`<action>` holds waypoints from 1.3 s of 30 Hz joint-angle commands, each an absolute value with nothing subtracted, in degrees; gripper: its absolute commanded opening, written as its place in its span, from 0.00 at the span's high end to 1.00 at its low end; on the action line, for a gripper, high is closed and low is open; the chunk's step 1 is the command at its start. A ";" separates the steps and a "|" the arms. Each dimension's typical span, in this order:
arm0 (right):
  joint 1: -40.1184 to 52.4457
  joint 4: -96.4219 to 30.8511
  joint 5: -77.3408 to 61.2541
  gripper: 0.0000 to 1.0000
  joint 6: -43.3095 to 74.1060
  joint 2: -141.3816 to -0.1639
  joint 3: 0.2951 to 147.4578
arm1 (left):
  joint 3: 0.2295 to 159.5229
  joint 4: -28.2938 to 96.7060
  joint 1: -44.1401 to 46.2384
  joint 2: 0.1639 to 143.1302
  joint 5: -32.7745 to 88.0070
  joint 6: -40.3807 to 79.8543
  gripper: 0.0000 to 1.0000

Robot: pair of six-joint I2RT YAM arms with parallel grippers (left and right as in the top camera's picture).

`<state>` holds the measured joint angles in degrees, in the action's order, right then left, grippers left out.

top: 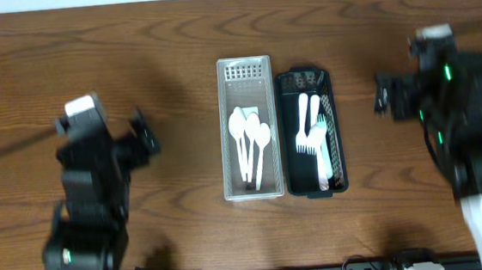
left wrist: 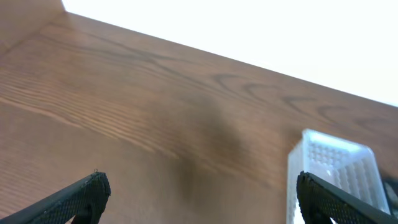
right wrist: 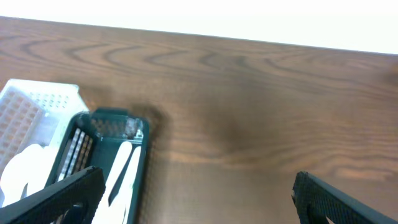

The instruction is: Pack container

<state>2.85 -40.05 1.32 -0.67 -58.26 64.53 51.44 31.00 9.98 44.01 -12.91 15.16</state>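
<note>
Brown wood-grain table [top: 87,43] fills every view, with a pale strip of wall along its far edge in the wrist cameras. At the middle of it stands a white basket [top: 226,127], long and narrow, with a perforated far end wall. Inside it lie several white plastic spoons [top: 250,141], bowls toward the far end, handles toward the near end, overlapping one another. Against the white basket's right wall, parallel to it, stands a dark basket [top: 289,148] of much the same shape. It holds white forks [top: 308,134] and other white utensils laid lengthwise.

The left gripper [top: 144,134] hangs well to the left of the white basket, about level with its middle, fingers pointing toward the table's far edge. Its jaws are spread wide with nothing between them. In the left wrist view only bare table shows in the gap, and the white basket's far end peeks in beside the right-hand fingertip, low at the frame edge.

The right gripper [top: 382,98] sits well to the right of the white basket, beyond the dark basket and apart from it, about level with the baskets' far end. Its jaws also stand wide apart and empty. In the right wrist view the dark basket and, past it, the white basket appear at the left of the frame, near the left-hand fingertip. Bare wood fills the gap between the fingers.
</note>
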 commanded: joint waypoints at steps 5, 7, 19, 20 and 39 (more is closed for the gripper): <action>4.43 -43.13 3.03 0.01 -0.25 -33.04 45.69 | 34.50 32.29 13.72 23.92 -13.82 14.31 0.02; 4.43 -42.65 3.07 0.01 -0.25 -28.21 41.17 | 31.75 32.71 13.69 20.10 -13.82 11.66 0.02; 4.43 -37.08 -3.27 0.01 2.11 -21.76 24.51 | 27.27 36.40 13.69 16.03 -13.78 9.67 0.02; 4.43 -37.08 -3.55 0.01 2.11 -21.76 24.12 | 27.27 36.67 13.69 16.03 -13.80 9.67 0.02; 4.43 -37.10 -3.44 0.01 2.09 -21.76 23.46 | 27.27 37.52 13.69 16.03 -13.78 9.67 0.02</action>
